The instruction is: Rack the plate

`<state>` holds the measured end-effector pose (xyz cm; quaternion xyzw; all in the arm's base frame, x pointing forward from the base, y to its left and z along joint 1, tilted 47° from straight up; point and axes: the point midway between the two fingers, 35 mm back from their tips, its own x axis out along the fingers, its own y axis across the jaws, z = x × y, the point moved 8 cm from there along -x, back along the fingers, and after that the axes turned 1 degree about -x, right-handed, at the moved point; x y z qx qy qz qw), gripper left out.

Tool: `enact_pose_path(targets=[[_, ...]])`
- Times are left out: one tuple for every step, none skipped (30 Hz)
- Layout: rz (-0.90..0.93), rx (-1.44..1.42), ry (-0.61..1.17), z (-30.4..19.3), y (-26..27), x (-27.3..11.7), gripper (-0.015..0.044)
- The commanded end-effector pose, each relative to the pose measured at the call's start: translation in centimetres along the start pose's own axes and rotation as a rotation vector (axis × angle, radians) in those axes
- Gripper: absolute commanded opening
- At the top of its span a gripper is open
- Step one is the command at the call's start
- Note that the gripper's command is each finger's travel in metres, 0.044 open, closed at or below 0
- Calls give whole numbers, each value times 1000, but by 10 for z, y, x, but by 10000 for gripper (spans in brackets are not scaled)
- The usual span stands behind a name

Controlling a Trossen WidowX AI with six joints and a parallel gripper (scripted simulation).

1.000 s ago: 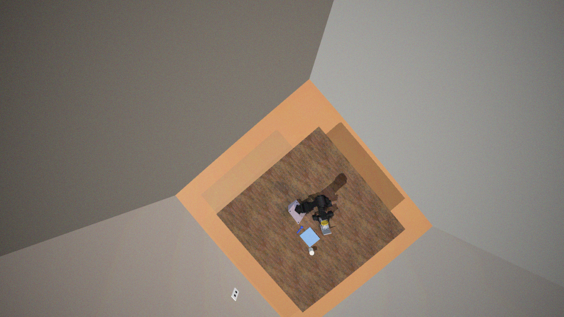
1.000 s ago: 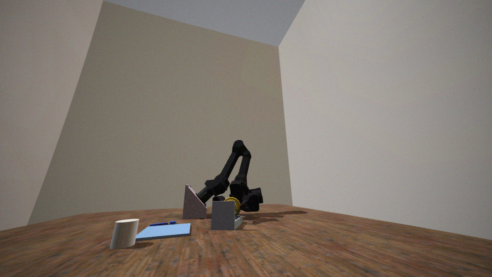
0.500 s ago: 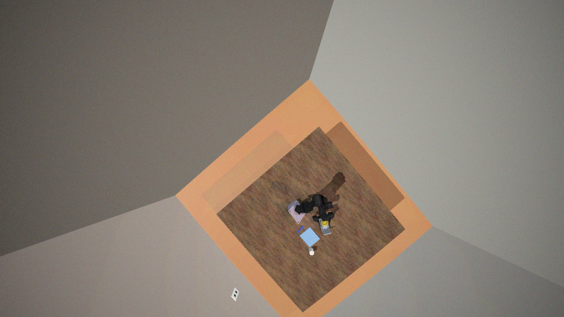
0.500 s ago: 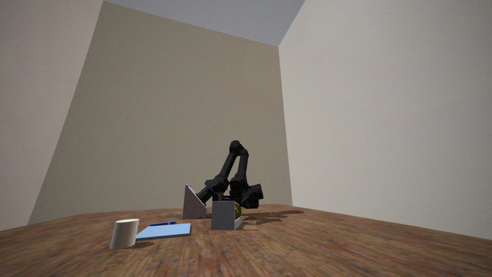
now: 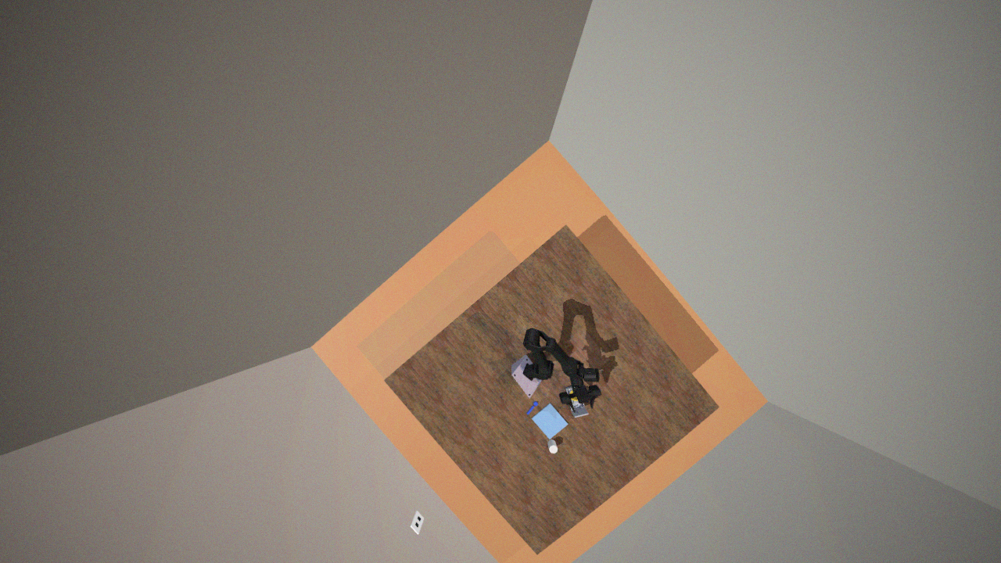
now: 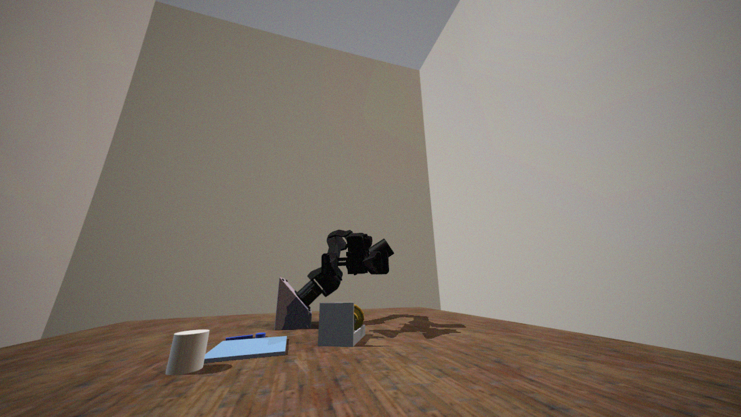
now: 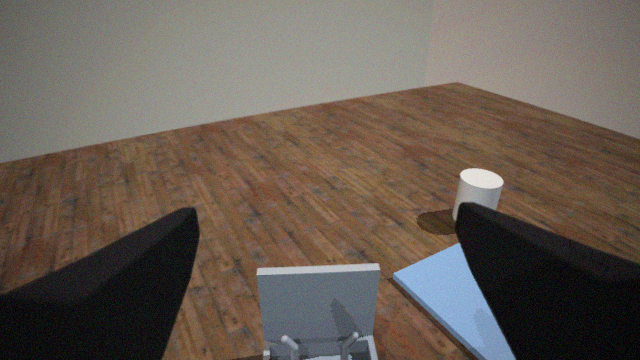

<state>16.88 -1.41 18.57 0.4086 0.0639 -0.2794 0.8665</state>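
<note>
Nearest in the exterior view, a white cylinder (image 5: 553, 448) (image 6: 187, 352) (image 7: 477, 195) is stood upright on the wooden table (image 5: 482, 441) (image 6: 466, 373) (image 7: 250, 200); of the loose things, it is placed closest to the table's bottom corner as seen from the top. Just behind it, a flat light-blue board (image 5: 549, 421) (image 6: 248, 347) (image 7: 440, 290) is laid, with one of its corners pointed towards that same table corner. Beside the board, on the side of the table's right corner, the grey dish rack (image 5: 579, 413) (image 6: 336, 324) (image 7: 318, 300) is set, its tall end panel turned towards the exterior camera. The yellow plate (image 5: 573, 399) (image 6: 358, 317) is seen in the rack, on edge behind that panel; much of it is hidden, and its exact slot cannot be told. Above the rack, the fingers (image 5: 578, 399) (image 6: 355, 265) are held wide apart, with nothing gripped between them, and the plate is left clear of them. Beyond the board, towards the table's left corner, a small blue object (image 5: 532, 407) (image 6: 239, 337) is laid flat. Farther back, the black arm (image 5: 560, 353) (image 6: 311, 292) is carried by a pinkish-grey wedge (image 5: 519, 380) (image 6: 282, 311), placed inward from the table's upper-left edge.
</note>
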Motion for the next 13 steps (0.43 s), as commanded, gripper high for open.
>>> enact_pose_path(targets=[[10,-10,-4,7,-1,-1,400],[7,-14,-2,7,-1,0,400],[-2,-28,4,7,-1,1,400],[-16,-51,14,8,-2,2,400],[-33,-79,26,9,-2,4,400],[-51,-105,39,10,-2,6,400],[-67,-132,52,11,-3,8,400],[-84,-157,66,12,-3,9,400],[-101,-182,81,13,-4,11,400],[-117,-206,96,14,-5,13,400],[-133,-230,112,15,-6,15,400],[-149,-255,129,16,-6,17,400],[-166,-279,148,17,-7,19,400]])
